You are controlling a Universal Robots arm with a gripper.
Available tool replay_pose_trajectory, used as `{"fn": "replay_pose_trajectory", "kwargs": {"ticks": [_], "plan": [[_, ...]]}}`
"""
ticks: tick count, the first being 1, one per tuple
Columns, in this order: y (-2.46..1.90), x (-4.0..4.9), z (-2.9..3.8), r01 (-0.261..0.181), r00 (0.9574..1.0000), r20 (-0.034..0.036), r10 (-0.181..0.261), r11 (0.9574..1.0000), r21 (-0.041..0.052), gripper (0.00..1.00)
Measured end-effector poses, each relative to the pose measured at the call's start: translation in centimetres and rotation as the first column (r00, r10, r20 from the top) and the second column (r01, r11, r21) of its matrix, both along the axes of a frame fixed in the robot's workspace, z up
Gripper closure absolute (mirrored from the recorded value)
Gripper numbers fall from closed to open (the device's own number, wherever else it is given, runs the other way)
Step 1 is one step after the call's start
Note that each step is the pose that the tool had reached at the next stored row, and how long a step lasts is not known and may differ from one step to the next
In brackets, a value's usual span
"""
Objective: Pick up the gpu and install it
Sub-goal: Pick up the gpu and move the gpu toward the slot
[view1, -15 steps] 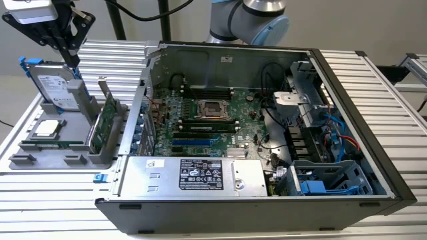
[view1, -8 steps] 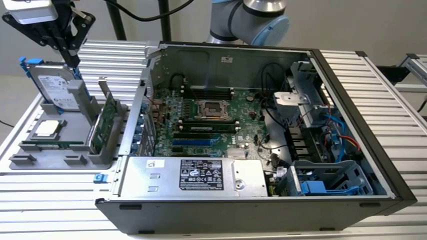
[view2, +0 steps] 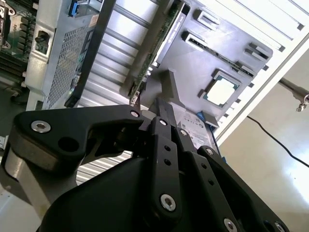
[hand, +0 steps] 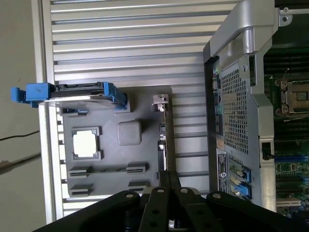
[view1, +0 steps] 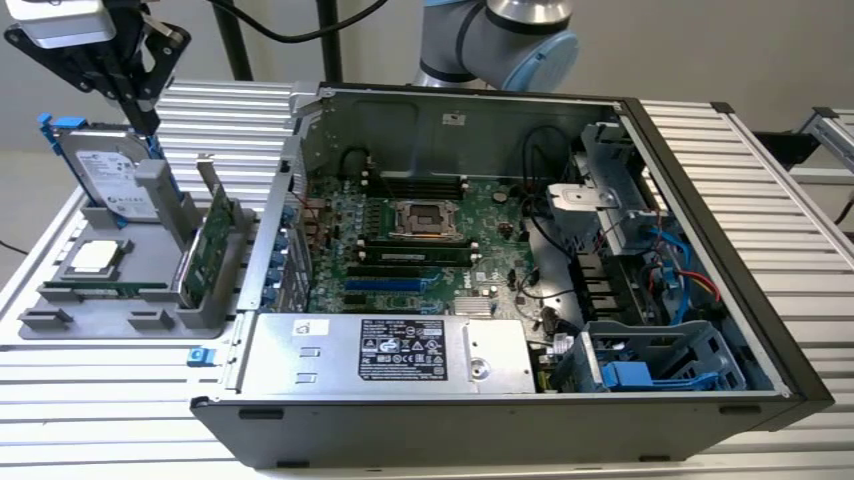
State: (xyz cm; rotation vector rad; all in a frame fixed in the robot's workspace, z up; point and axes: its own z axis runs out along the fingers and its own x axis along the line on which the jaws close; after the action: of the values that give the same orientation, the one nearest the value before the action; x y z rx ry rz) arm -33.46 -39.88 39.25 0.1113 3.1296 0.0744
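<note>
Grey holder (view1: 100, 297) carries one gpu (view1: 203, 255), one hard drive (view1: 114, 168); one claw (view1: 143, 122) near

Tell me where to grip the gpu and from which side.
Likely best: grip the gpu by its free top edge, coming straight down from above and pinching its two flat faces. It stands on edge in the grey holder, whose slot walls cover its lower part.

Lab: opened computer case (view1: 467, 430)
</note>
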Motion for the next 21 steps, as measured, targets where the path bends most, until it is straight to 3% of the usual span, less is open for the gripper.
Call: {"fn": "replay_pose_trajectory", "kwargs": {"ticks": [21], "plan": [[0.0, -0.03, -0.22, 0.0, 1.0, -0.0001, 0.0, 1.0, 0.0, 0.0]]}}
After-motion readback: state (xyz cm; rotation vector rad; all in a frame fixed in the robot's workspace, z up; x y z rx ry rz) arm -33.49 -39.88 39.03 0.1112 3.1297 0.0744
